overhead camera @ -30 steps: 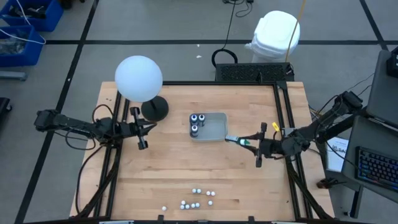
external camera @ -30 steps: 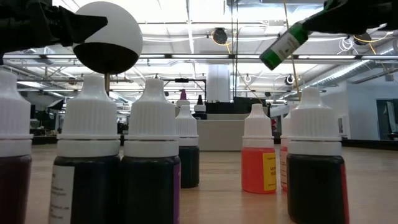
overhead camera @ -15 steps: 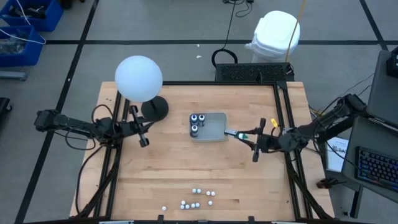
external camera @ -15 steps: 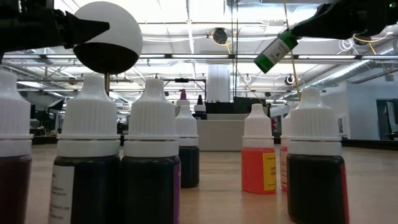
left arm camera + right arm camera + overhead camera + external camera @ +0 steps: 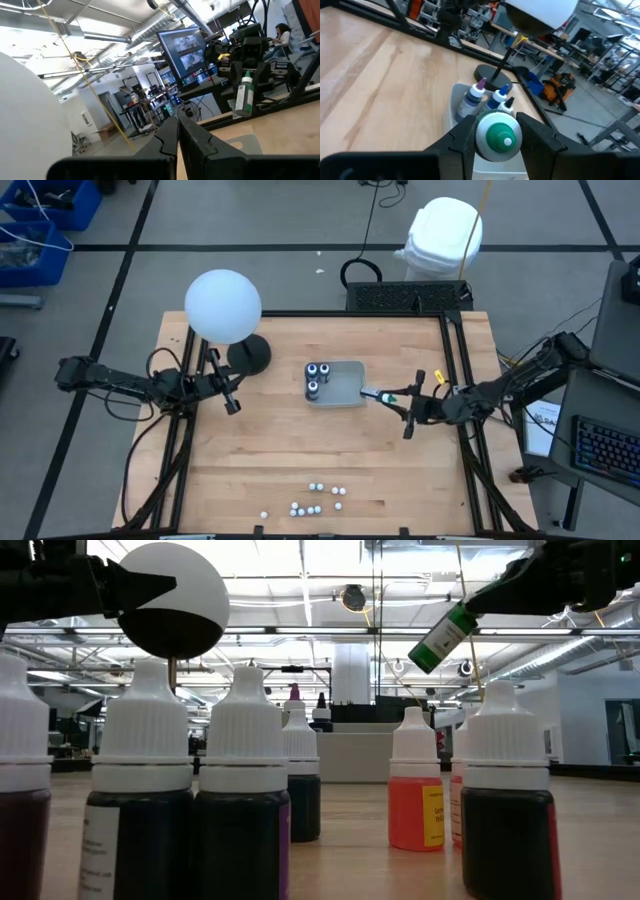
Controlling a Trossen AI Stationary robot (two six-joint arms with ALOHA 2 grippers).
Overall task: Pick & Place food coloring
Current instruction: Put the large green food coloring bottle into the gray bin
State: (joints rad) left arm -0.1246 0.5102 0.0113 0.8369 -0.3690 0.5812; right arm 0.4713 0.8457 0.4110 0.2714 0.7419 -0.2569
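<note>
Clamping one green bottle (image 5: 378, 394), right fingers (image 5: 457, 135); left fingers (image 5: 167, 140) together; three bottles (image 5: 315, 376) in tray (image 5: 345, 385).

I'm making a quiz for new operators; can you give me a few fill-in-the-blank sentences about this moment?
1. The right tool is shut on a bottle with a ____ body.
2. The gray tray already holds ____ bottles.
3. The left tool, shut on nothing, waits beside the lamp with the ____ globe.
4. The loose bottles sit near the table's ____ edge in the high view.

Missing words: green; three; white; bottom
</note>
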